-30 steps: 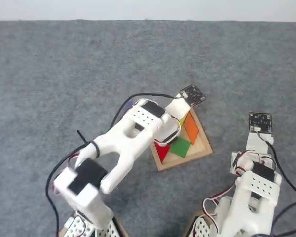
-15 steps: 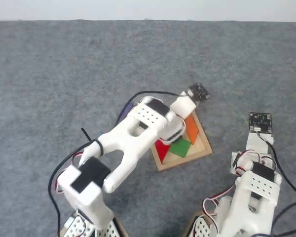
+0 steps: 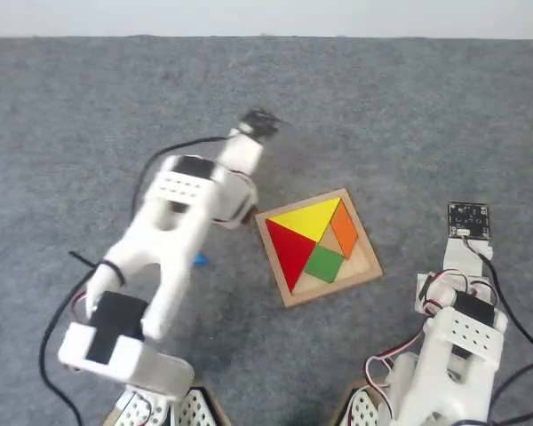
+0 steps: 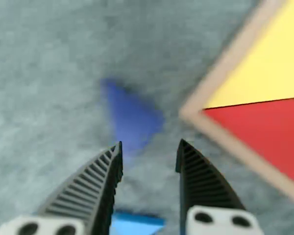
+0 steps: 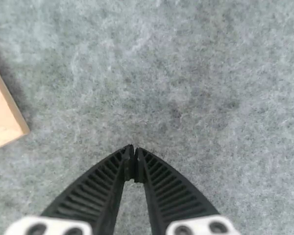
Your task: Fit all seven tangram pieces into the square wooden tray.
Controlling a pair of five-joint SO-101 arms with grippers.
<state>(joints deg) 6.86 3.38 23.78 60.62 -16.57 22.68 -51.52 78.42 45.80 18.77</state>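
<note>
Hovering part-open, empty, near blue triangle (image 4: 132,120): left end effector (image 4: 150,143)

The left pincer (image 4: 149,147) is parted on its outstretched arm; the right pincer (image 5: 133,152), arm seemingly folded, is closed.

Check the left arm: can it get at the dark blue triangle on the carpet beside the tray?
Probably yes. The left end effector is open with the dark blue triangle just ahead of its tips, flat on the carpet and apart from the corner of the tray. Nothing lies between.
</note>
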